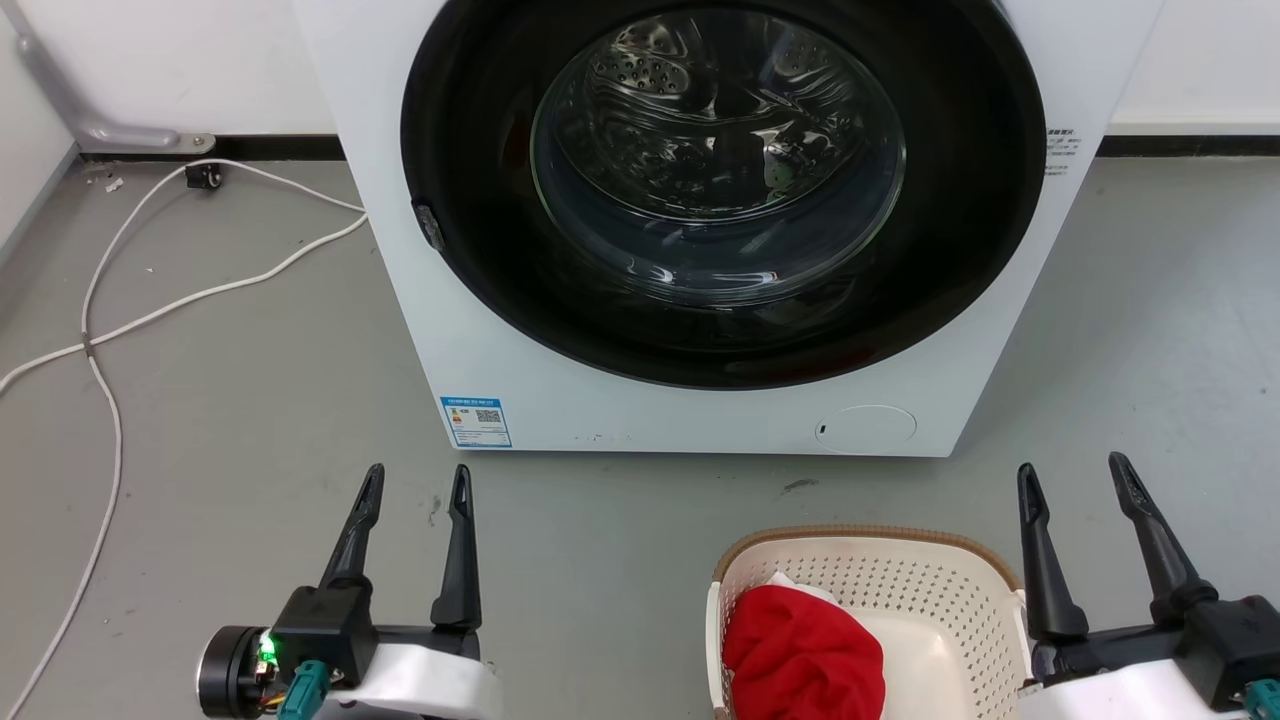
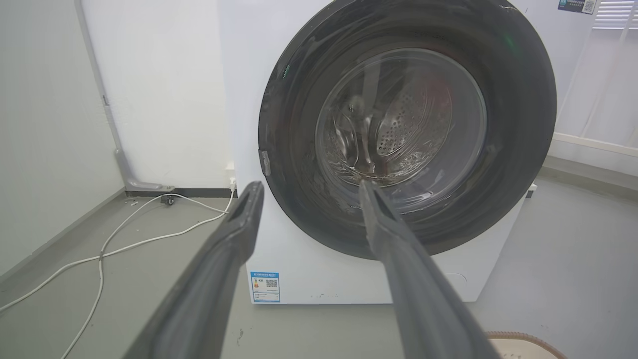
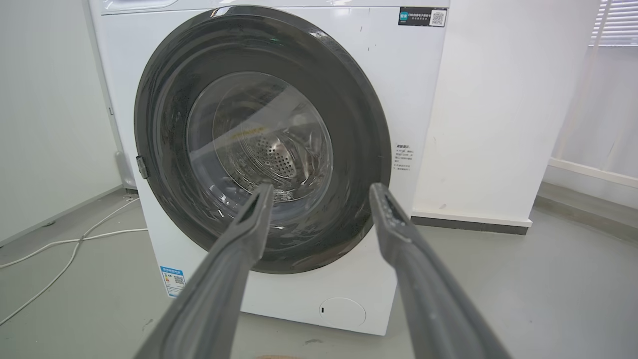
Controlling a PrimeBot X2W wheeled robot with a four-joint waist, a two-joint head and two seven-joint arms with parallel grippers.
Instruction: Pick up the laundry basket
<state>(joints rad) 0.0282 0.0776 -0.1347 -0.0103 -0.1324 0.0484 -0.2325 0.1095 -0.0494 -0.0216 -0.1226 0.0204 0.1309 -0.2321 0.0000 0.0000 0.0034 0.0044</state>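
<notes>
- A washing machine (image 1: 600, 400) (door closed) stands ahead; a white cable (image 1: 110, 330) trails left of it.
- The laundry basket (image 1: 930, 590), holding a red cloth (image 1: 800, 650), sits just beside the right gripper (image 1: 1072, 465), well apart from the left gripper (image 1: 418, 475); both spread, empty.

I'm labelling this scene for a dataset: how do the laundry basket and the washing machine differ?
The laundry basket is low, cream and perforated with a brown rim; the washing machine is tall, white, with a black round door. The basket is open-topped and holds a red cloth; the machine's door is shut. Both stand on the grey floor.
</notes>
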